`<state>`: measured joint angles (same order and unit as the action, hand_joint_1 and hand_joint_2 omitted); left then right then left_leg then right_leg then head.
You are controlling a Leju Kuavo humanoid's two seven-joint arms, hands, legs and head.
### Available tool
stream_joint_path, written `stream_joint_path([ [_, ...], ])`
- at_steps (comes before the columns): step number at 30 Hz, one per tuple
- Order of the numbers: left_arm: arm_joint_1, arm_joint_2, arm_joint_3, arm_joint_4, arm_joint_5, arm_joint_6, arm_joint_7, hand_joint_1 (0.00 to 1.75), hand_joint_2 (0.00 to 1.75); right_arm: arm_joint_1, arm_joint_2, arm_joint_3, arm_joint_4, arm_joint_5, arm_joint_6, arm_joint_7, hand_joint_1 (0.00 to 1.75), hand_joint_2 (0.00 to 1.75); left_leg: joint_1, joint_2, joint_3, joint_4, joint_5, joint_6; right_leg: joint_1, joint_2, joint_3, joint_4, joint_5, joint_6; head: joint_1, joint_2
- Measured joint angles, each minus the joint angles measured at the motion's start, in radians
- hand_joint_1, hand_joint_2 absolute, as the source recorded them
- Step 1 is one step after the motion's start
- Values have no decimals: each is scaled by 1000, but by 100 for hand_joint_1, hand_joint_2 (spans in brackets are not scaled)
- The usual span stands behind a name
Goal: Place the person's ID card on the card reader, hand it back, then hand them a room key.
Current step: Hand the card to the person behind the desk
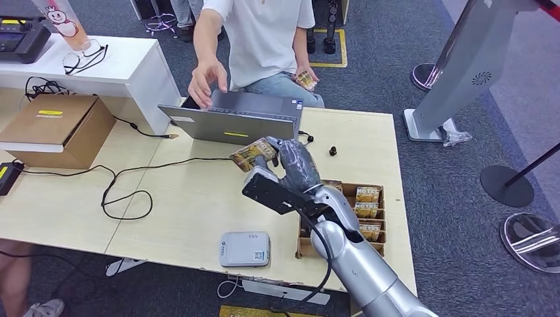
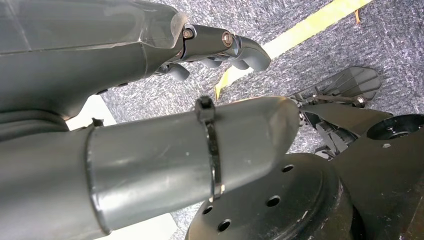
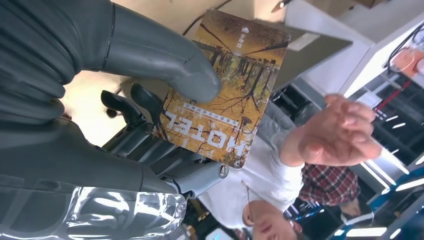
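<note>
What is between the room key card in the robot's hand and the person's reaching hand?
In the head view, only the open grey laptop lies between the yellow hotel key card and the person's hand.

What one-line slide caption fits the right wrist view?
Robot's right hand holds a hotel room key card out toward a person's open hand.

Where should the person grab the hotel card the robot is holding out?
Best on the free far edge of the hotel card, opposite the right hand. The thumb and fingers cover the near half; the bare end points toward the person's hand.
</note>
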<state>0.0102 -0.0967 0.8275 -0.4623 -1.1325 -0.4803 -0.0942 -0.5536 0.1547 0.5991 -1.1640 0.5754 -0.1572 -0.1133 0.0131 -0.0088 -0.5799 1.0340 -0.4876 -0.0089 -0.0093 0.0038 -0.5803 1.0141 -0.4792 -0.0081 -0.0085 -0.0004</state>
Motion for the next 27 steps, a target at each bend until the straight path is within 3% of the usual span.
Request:
stream_joint_path([
  [11,-2,-9,6,0,-24,-4,8,0,0,-25,7,-4,41,251,-173,81,175,175,0,0,0,0,0,0,0,0,0,0,0,0,0,0],
  [17,-8,-15,6,0,-39,-5,18,0,0,-28,8,-10,50,343,-194,116,175,175,0,0,0,0,0,0,0,0,0,0,0,0,0,0],
  [25,-17,-19,6,-1,-47,-7,21,0,0,-28,11,-28,50,370,-193,127,175,175,0,0,0,0,0,0,0,0,0,0,0,0,0,0],
  [27,-17,-19,6,-1,-48,-7,22,0,0,-28,13,-29,50,372,-192,128,98,175,0,0,0,0,0,0,0,0,0,0,0,0,0,0],
])
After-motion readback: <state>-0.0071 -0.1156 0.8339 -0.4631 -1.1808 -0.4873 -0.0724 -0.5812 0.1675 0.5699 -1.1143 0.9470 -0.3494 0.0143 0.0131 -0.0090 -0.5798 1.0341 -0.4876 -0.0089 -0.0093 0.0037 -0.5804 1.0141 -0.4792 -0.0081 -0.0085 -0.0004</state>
